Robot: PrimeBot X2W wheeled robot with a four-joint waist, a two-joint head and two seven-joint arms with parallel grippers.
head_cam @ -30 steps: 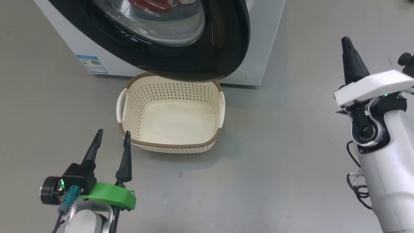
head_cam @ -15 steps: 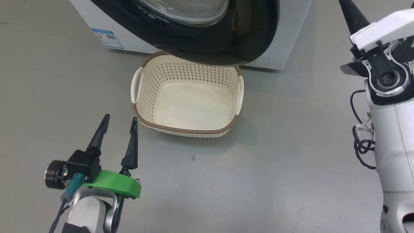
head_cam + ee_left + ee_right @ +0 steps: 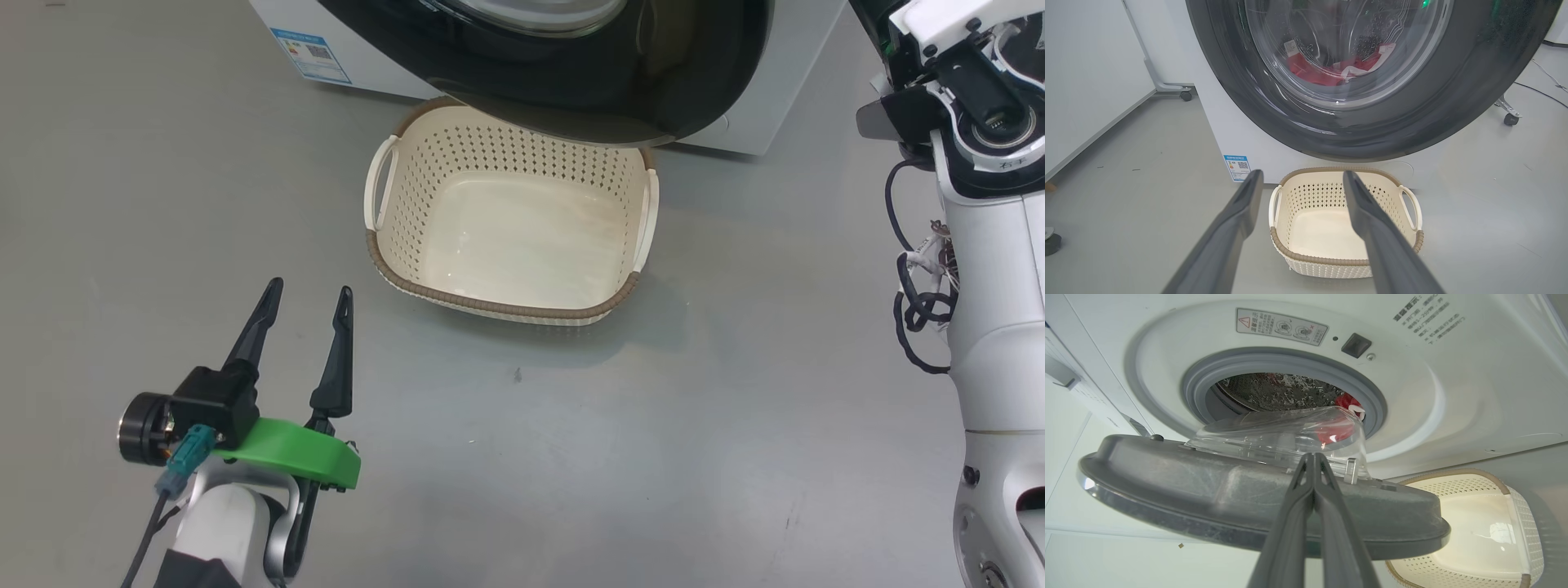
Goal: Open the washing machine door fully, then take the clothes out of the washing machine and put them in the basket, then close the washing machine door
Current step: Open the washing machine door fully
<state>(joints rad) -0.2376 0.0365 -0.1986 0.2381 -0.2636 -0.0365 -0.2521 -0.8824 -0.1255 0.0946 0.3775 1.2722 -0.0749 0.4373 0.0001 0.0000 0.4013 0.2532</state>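
The washing machine (image 3: 784,90) stands at the top of the head view. The washing machine door (image 3: 588,82), with its black rim, hangs partly open over the far edge of the basket (image 3: 384,175). Through the door's glass (image 3: 1347,49) in the left wrist view I see the red clothes (image 3: 1314,75) in the drum. My left gripper (image 3: 310,287) is open and holds nothing, low and to the left of the basket (image 3: 1345,261). My right gripper (image 3: 1312,457) is shut, its tips at the inner face of the door (image 3: 1208,498), below the seal (image 3: 1274,361). Red clothes (image 3: 1347,402) show in the opening.
A blue label (image 3: 310,53) sits low on the machine's front. My right arm (image 3: 996,269) with its loose cables rises along the right side. Castor feet (image 3: 1186,96) of stands sit beside the machine. A white wall (image 3: 1086,73) runs along the left.
The head camera has moved, so the basket and machine sit farther right in the picture. My right gripper has moved level toward the door, past the picture's top edge. The left gripper stays open.
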